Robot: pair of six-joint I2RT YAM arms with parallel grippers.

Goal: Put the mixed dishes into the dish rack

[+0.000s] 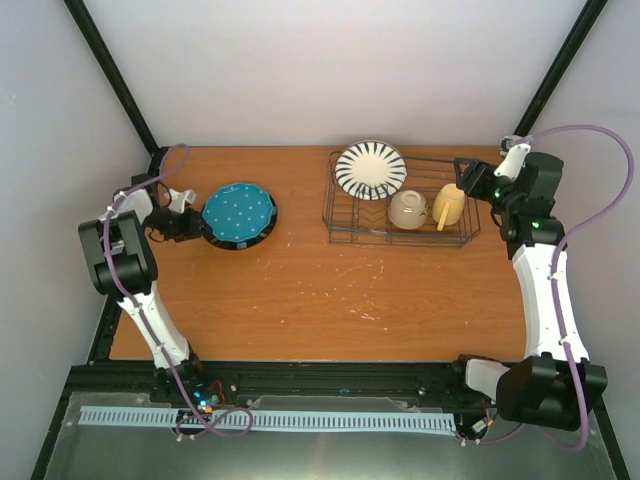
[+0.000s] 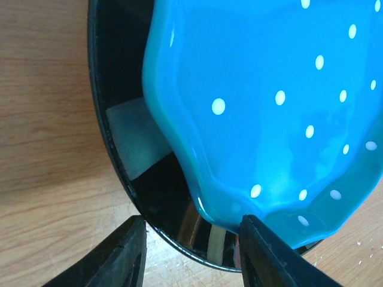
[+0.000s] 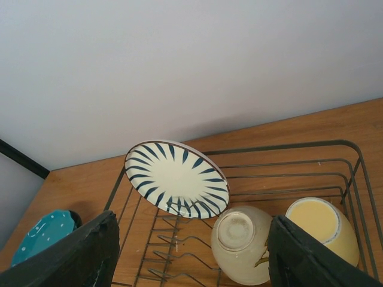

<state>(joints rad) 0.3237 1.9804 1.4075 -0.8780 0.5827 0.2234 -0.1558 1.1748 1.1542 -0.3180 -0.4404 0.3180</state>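
The teal plate [image 1: 238, 212] with white dots lies tilted on a glossy black dish [image 1: 262, 238] at the table's left. My left gripper [image 1: 197, 228] is open at their near-left rim. In the left wrist view the teal plate [image 2: 269, 101] overhangs the black dish [image 2: 161, 197], and the gripper [image 2: 191, 254] straddles the dish's rim, its right finger [image 2: 269, 257] over the teal edge. The dish rack [image 1: 345, 237] holds the striped plate [image 1: 370, 168] upright, the bowl [image 1: 408, 208] upside down and the mug [image 1: 449, 205]. My right gripper [image 1: 470, 178] hangs open over the rack's right end. No orange-yellow plate shows.
The right wrist view shows the rack's rim [image 3: 287, 146], striped plate [image 3: 176, 178], bowl [image 3: 242, 244], mug [image 3: 323, 227] and open gripper [image 3: 194, 263]. Grey walls and black frame posts [image 1: 115, 80] close the wooden table [image 1: 300, 290] at back and sides.
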